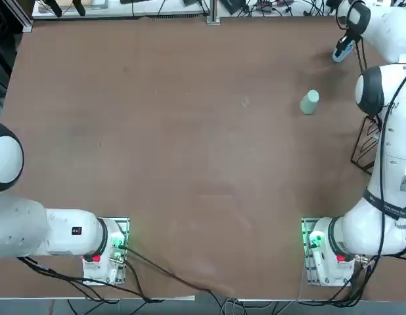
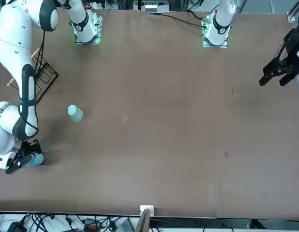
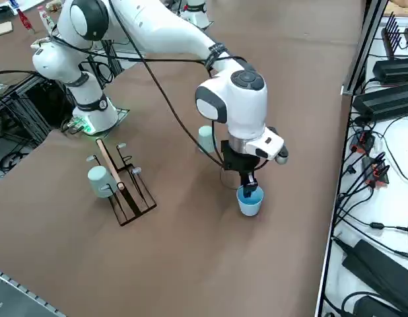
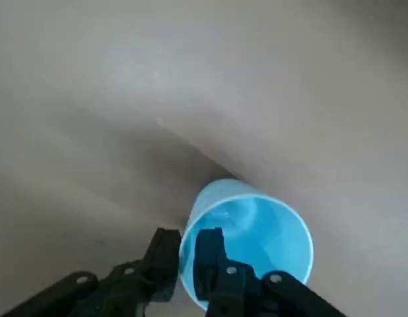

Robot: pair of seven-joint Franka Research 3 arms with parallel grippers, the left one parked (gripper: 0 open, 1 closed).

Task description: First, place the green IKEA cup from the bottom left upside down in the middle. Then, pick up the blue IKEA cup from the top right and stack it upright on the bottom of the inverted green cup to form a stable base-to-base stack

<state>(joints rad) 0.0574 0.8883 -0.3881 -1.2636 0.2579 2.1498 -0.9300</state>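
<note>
The blue IKEA cup (image 4: 247, 234) stands upright with its mouth open at the table's far right corner (image 1: 339, 54). My right gripper (image 4: 186, 247) is shut on its rim, one finger inside the cup and the other outside. From the side, the gripper (image 3: 249, 183) comes straight down onto the blue cup (image 3: 249, 200). The cup rests on the table. The green IKEA cup (image 1: 309, 102) stands apart from the gripper, closed base up, right of the table's centre (image 2: 75, 113).
A black wire rack (image 3: 125, 185) with a wooden bar stands at the table's right edge (image 1: 367, 141), and a pale cup (image 3: 98, 180) hangs on it. Cables and boxes lie beyond the far edge. The brown table (image 1: 190, 164) stretches leftward.
</note>
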